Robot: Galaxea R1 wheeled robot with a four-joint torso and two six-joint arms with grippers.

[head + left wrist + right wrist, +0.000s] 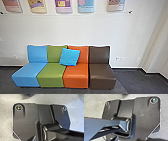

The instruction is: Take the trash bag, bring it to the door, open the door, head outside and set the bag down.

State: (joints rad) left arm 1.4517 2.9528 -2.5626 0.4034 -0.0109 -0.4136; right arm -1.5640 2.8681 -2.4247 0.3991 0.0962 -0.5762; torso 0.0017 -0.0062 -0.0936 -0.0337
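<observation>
Nearest the camera, shows a jointed bar crossing close over the robot's own wide dark plate. Cannot tell spread from pressed together, for left fingers or right fingers, nor name anything pinched. Cannot tell, either, where to place the trash bag relative to them.

Could go wrong on driving straight on: likely to bump the sofa's front, with blue seat, green seat, orange seat and brown seat all lined up ahead of the fingers. Might clip the brown one on a tight swing to the right, through too little room left for base and arms. With a bag in the fingers, could also snag or tear on a seat corner, if carried low and swinging.

Beneath the fingers, has pale grey floor, mottled and seemingly hard; farther ahead of them, looks darker grey. Beyond the seats, meets a white wall with dark skirting, sockets low down and colourful prints in a row above. Leans a bright blue cushion against the green and orange backs.
</observation>
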